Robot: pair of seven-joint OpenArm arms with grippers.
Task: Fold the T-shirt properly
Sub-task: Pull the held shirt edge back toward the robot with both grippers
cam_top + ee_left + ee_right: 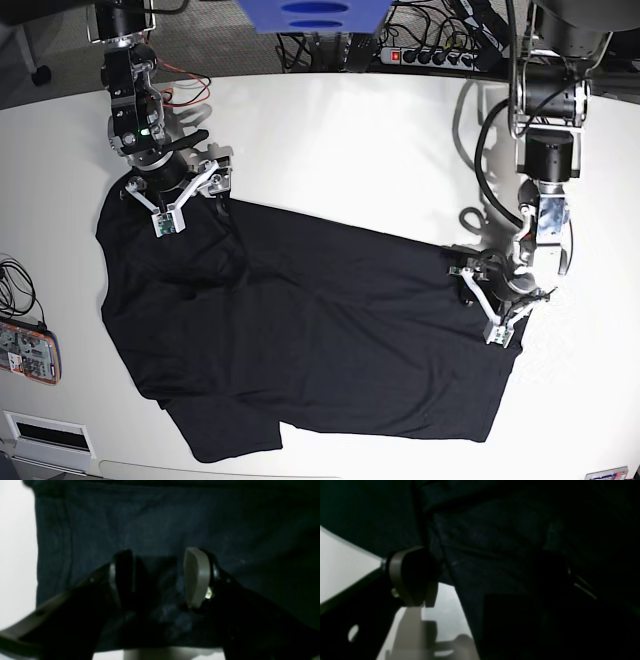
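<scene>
Black soft T-shirt (300, 330) lies spread on the white desk (350, 140). Near right, the left pincer (497, 300) is part open over its edge; far left, the right pincer (180, 195) gapes wide. Either could slip off the thin cloth. The left wrist view shows cloth lying flat below the left pads (197, 577).

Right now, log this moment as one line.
T-shirt: spread flat, unfolded | left gripper: open over right edge | right gripper: open at upper-left edge | table
</scene>
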